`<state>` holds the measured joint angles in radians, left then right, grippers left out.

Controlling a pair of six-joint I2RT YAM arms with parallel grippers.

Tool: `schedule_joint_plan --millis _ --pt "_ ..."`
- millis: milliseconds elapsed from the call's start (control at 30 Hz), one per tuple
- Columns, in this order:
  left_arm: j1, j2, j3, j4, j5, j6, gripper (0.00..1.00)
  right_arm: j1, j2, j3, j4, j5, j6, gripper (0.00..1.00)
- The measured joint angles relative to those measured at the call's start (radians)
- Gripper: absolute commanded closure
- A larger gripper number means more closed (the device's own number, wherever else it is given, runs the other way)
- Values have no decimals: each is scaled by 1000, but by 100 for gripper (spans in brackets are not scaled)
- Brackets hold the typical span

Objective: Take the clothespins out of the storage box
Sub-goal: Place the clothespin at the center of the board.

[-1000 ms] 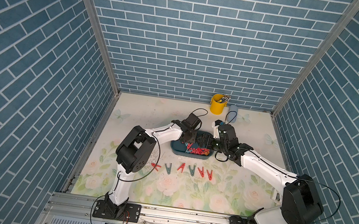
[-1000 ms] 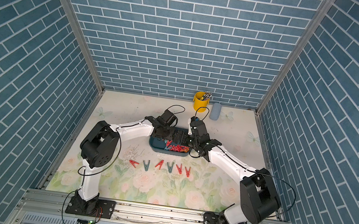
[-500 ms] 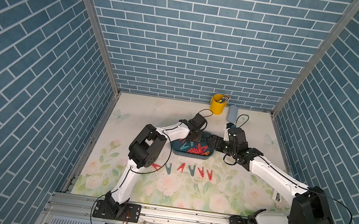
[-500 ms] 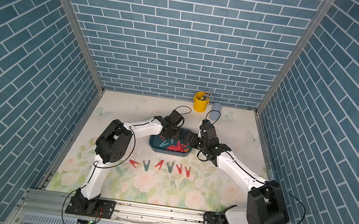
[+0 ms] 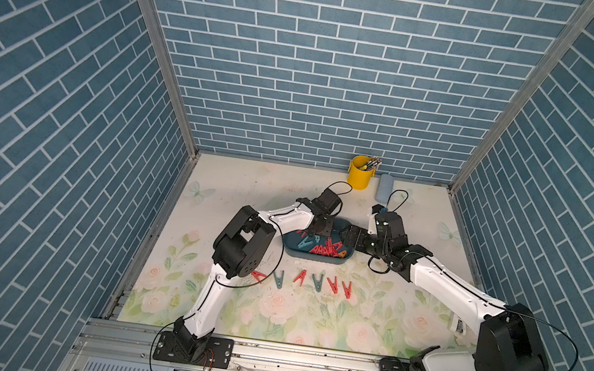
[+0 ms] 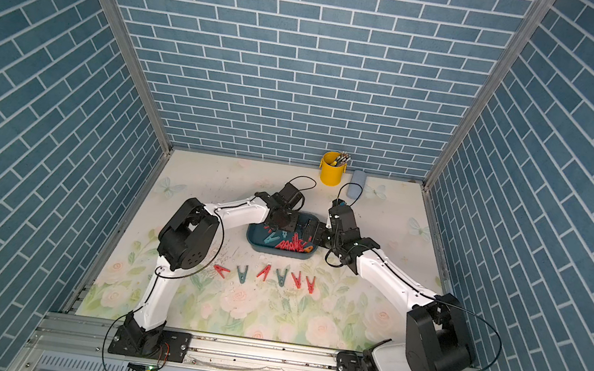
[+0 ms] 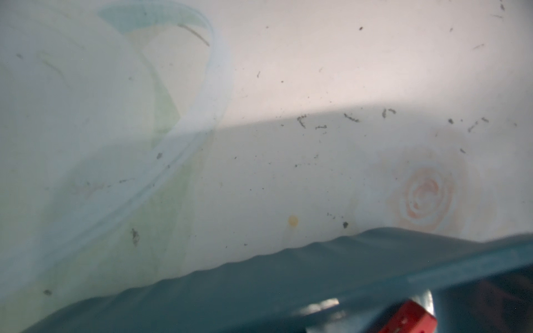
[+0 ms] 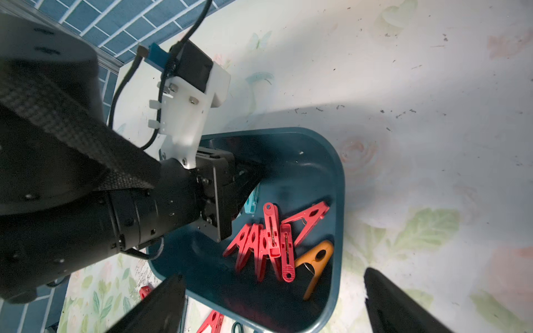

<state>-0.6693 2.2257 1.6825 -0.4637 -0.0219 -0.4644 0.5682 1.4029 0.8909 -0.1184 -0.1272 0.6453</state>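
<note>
Left claw (image 8: pixel 248 176) low inside storage box (image 8: pixel 340 184), jaw gap unreadable. Right claw (image 8: pixel 274 274) wide at box end. Red clothespins (image 8: pixel 268 245) heaped in box. Best: pinch single peg, lift straight, avoid snagging neighbours.

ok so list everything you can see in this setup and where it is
box: one, dark teal, middle of the table
clothespins in the box: tangled pile, mostly red, some teal, one orange
clothespins on the table: six, four red, two teal, row in front of the box
bucket: one, yellow, by the back wall, thin tools inside
case: one, pale blue-grey, beside the bucket
table: one, white floral top
left fingers: black, inside the box
right fingers: black, spread wide at the box's end
</note>
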Motion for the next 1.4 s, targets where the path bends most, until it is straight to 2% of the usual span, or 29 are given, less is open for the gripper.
schedule_joint_plan --millis 133,333,667,1233,1400 --pt "-3 0 -1 -3 -11 -1 95 0 0 0 5 -16 0 1" --pt "-3 -49 -25 -23 -30 -11 95 0 0 0 33 -45 0 1" --pt "3 -335 -135 -42 -95 -33 95 27 20 2 111 -92 1 1" --pt "138 -861 -740 -61 -195 -127 95 208 213 132 210 -117 5 1" --pt "199 -943 -874 -63 -199 -151 95 237 244 155 217 -117 8 1"
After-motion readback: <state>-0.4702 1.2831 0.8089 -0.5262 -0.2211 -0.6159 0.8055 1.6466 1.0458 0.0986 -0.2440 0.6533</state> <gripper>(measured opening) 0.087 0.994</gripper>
